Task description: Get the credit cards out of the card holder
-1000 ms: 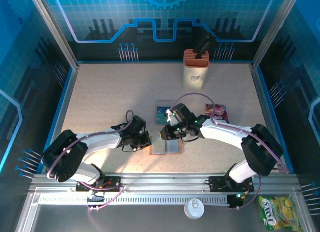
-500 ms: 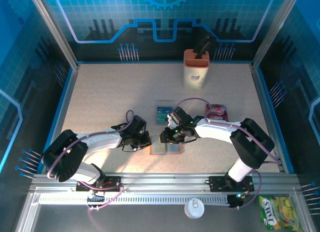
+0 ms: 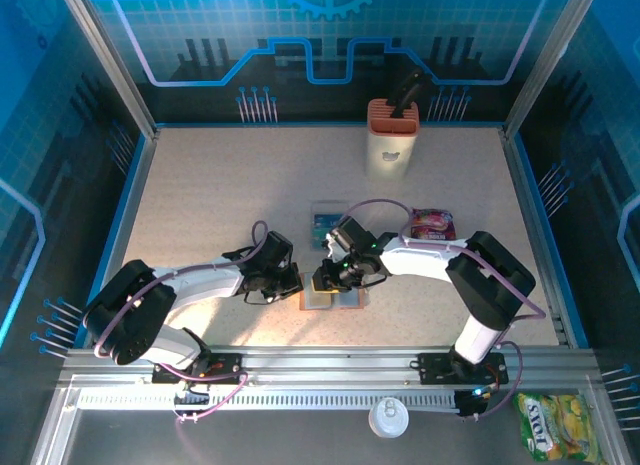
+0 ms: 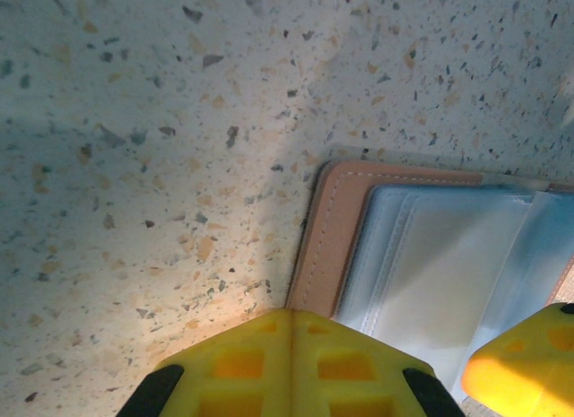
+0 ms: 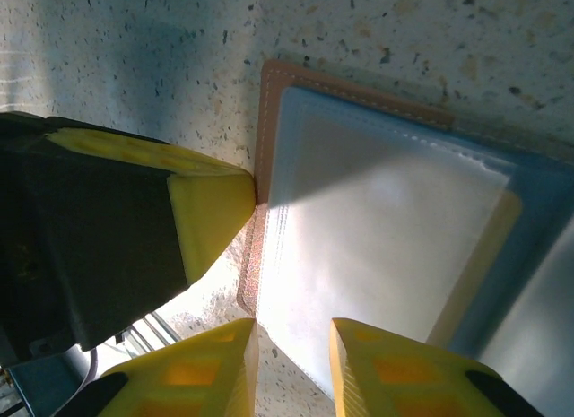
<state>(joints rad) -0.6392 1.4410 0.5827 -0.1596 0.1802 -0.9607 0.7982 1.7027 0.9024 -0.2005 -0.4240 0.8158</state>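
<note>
The brown card holder point(image 3: 338, 301) lies open and flat on the table, grey-blue pockets up. My left gripper point(image 3: 295, 285) is shut, its yellow tips point(image 4: 289, 314) resting against the holder's brown left edge point(image 4: 325, 242). Over the holder's left half, my right gripper point(image 3: 323, 280) is open. Its fingers point(image 5: 291, 336) straddle the near corner of a clear pocket point(image 5: 359, 220). A tan card edge point(image 5: 480, 256) peeks out beside that pocket. One teal credit card point(image 3: 325, 225) lies on the table just behind the holder.
A purple-red snack packet point(image 3: 433, 223) lies just behind the right arm. A tall orange-and-cream box point(image 3: 392, 133) stands at the back. Blue walls close in the table on three sides. A white cup lid point(image 3: 387, 417) and a yellow packet point(image 3: 552, 425) sit outside the front rail.
My right gripper has moved nearer over the holder, and its jaws have parted slightly. The left arm and the holder have stayed put.
</note>
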